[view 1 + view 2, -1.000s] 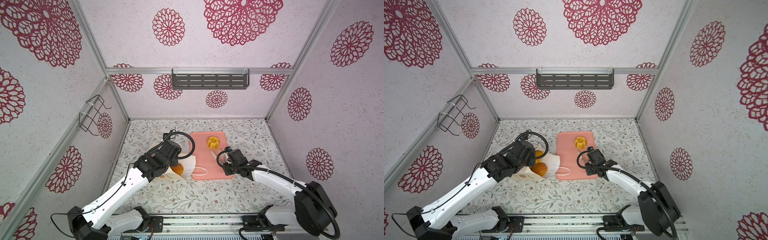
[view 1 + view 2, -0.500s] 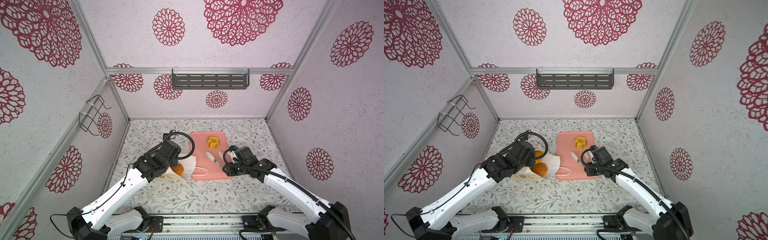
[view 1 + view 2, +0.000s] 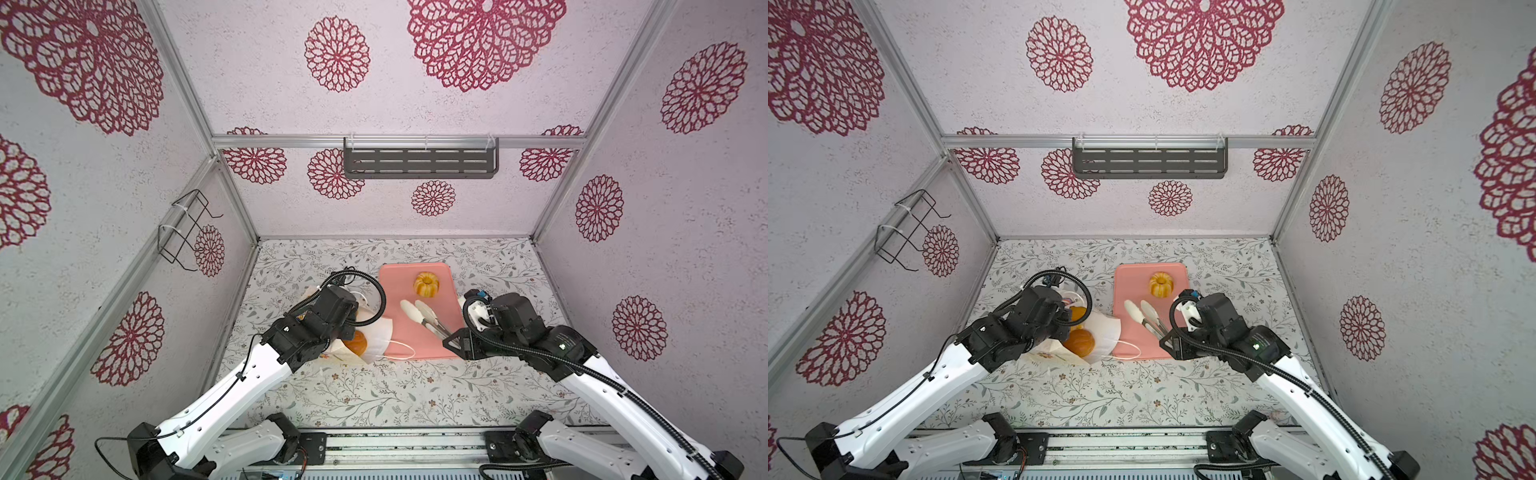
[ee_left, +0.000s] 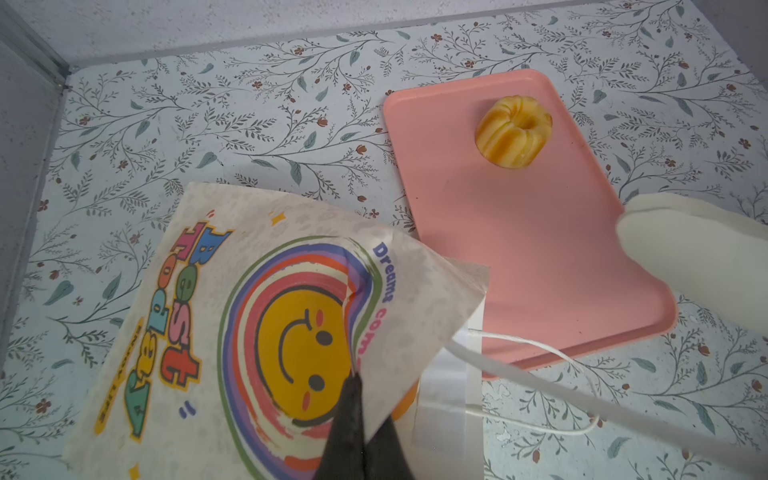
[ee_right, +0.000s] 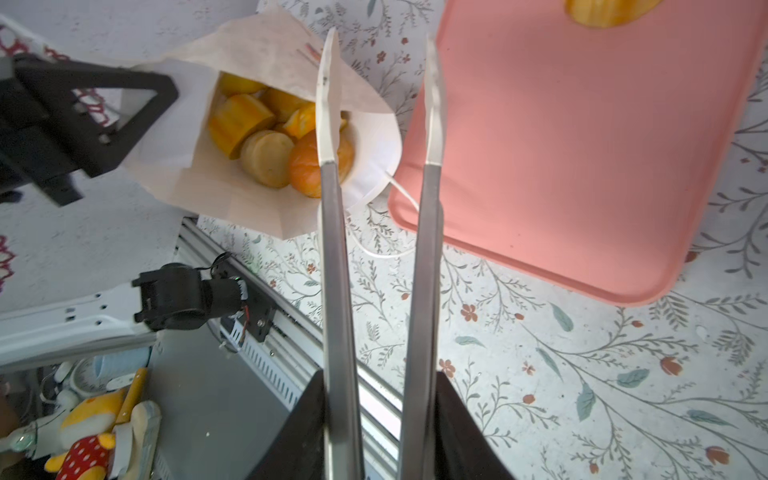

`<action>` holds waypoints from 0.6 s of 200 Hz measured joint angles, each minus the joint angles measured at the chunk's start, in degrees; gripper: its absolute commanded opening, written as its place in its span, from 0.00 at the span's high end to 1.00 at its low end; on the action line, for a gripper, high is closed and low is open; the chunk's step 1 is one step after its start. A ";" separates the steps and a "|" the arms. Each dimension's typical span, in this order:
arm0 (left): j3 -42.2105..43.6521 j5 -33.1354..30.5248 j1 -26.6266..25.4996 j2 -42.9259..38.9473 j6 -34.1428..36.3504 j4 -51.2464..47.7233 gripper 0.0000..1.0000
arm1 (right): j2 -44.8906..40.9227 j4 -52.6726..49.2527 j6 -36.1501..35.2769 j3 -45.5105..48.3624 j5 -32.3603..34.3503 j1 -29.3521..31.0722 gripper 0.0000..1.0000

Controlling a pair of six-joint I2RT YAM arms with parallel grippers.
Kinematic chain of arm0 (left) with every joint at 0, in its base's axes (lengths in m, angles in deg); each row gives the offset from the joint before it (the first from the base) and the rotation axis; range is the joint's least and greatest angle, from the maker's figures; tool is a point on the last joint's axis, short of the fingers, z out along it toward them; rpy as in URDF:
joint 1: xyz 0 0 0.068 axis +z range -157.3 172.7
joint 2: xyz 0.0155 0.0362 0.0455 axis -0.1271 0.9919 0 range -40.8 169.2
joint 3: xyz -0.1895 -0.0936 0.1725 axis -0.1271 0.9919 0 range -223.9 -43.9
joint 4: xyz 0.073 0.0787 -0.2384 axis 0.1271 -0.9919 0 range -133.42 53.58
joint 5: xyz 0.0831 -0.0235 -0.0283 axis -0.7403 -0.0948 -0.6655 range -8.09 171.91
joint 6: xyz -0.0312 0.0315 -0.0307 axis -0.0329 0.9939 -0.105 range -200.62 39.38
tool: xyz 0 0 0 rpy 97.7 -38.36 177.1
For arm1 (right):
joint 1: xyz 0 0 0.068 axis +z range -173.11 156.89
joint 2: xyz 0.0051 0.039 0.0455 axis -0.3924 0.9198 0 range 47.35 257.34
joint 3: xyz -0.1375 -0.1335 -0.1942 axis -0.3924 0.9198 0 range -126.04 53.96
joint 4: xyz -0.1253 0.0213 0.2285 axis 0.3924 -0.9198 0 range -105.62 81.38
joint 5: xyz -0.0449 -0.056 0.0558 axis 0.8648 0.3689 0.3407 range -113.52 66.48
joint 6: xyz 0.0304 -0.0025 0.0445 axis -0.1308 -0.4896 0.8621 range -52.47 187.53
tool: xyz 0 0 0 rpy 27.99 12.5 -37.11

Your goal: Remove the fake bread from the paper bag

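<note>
One paper bag (image 5: pixel 199 187). In its open mouth at least five toy pastries (image 5: pixel 268 158) show; the full number inside cannot be told. One pink tray (image 3: pixel 415 349) carries one ring-shaped pastry (image 3: pixel 426 284). One pair of tongs (image 5: pixel 332 270), with two blades. Two arms: the left arm (image 3: pixel 232 386) and the right arm (image 3: pixel 602 382). On the walls, one grey slotted shelf (image 3: pixel 419 162) and one wire rack (image 3: pixel 187 232).

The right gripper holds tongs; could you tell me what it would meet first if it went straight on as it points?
Probably the open rim of the paper bag, by the fake bread, tongs leading; depth is unclear.
</note>
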 measured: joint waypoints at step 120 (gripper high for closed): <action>7.54 3.39 0.00 -8.35 7.26 5.90 1.00 | 2.38 8.98 10.56 4.42 -3.32 15.26 0.73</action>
